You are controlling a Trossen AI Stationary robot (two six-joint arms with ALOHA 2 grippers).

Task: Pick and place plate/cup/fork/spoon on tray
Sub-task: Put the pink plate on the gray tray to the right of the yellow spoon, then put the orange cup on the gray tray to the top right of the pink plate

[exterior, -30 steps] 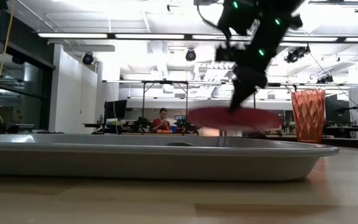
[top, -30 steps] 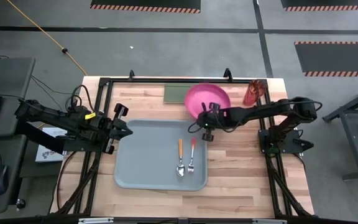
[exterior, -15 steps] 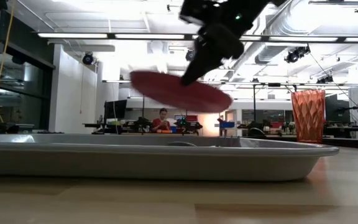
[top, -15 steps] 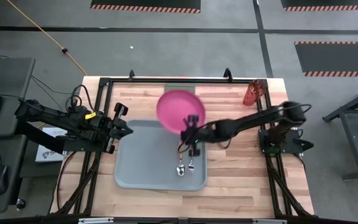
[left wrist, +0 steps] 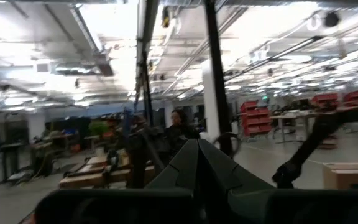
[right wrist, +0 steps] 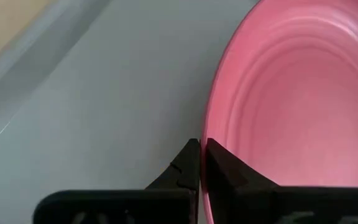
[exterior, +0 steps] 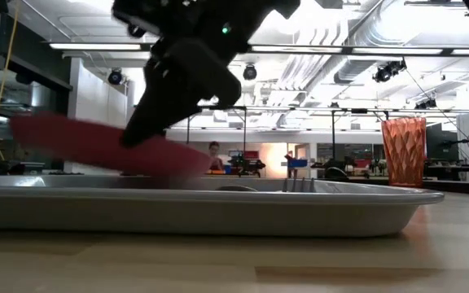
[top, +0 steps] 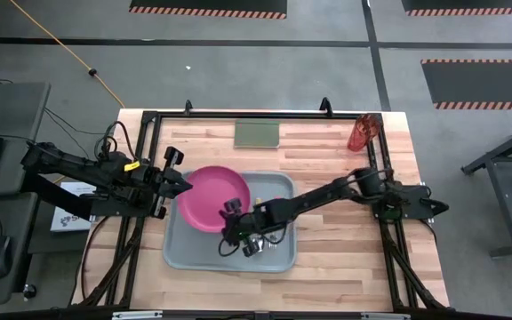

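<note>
The magenta plate (top: 212, 197) hangs tilted low over the left half of the grey-blue tray (top: 185, 251), held by my right gripper (top: 231, 213), which is shut on its rim. The plate also shows in the low view (exterior: 96, 145) and in the right wrist view (right wrist: 291, 106). The fork and spoon lie on the tray's right part, mostly hidden under my right arm; the fork's tines (exterior: 297, 185) show above the tray rim (exterior: 218, 207). The red-orange cup (top: 360, 133) stands upright at the table's far right. My left gripper (top: 181, 183) is shut and empty at the tray's far left corner, close to the plate. My right gripper pinches the plate's rim (right wrist: 205, 134) between its two fingers, one on the plate's upper face and one on its underside, at the plate's near right side. The plate is tilted, its left side higher. The tray's rim hides whether its low edge touches the tray.
A small flat green rectangle (top: 257, 133) lies at the table's far edge. My right arm reaches across the tray from the right, over the fork and spoon. Bare wood lies right of the tray. A person sits in the room far behind the table (exterior: 213, 155).
My right gripper has carried the plate from the table's far side, beside the green rectangle, toward the left and near edges and down over the tray's left half. The plate rose and tilted on the way and now hangs low over the tray.
</note>
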